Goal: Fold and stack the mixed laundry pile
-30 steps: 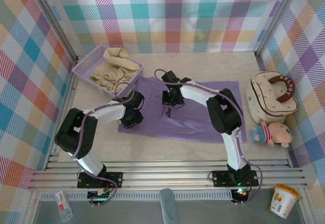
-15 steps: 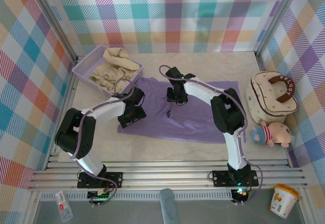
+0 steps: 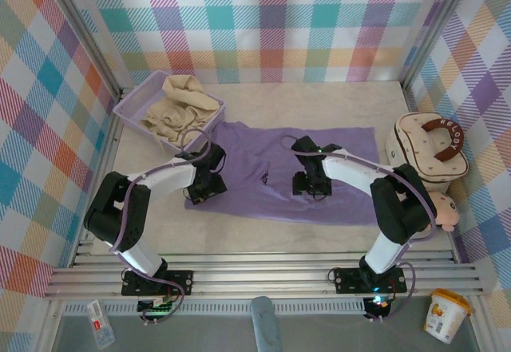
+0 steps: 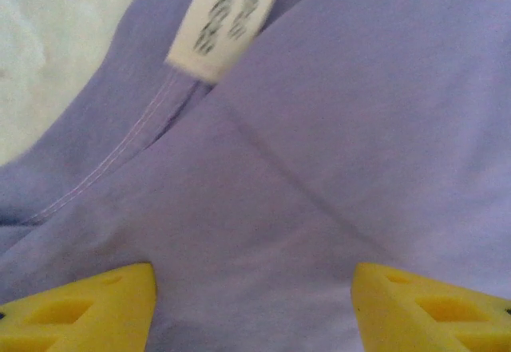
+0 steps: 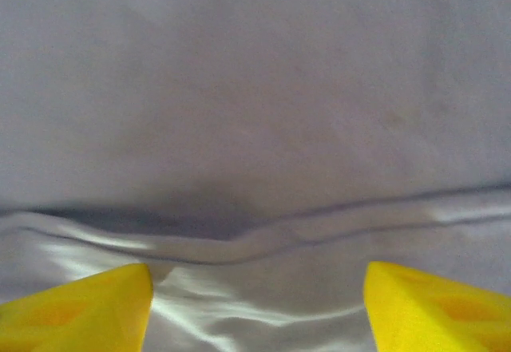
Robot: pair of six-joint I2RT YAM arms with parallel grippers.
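The lavender-purple T-shirt (image 3: 247, 148) lies spread flat across the middle of the table, its small dark chest mark (image 3: 264, 178) facing up. My left gripper (image 3: 206, 186) hovers low over the shirt's left edge. In the left wrist view it (image 4: 254, 308) is open, yellow fingertips (image 4: 88, 308) wide apart above smooth purple cloth, a white label (image 4: 223, 17) ahead. My right gripper (image 3: 310, 183) is over the shirt right of centre. It (image 5: 257, 308) is open above a raised fold line (image 5: 263, 236) in the cloth. The cream-beige shirt (image 3: 182, 104) lies crumpled in the basket.
A lavender mesh basket (image 3: 132, 106) stands at the back left, touching the shirt's corner. A cream padded bag (image 3: 427, 156) with a brown handle sits at the right, a plush toy (image 3: 443, 212) in front of it. A yellow-lidded cup (image 3: 445, 314) stands beyond the front rail.
Both grippers have opened. The right arm swung from the shirt's collar area toward the near right. The left gripper stayed near the shirt's left edge.
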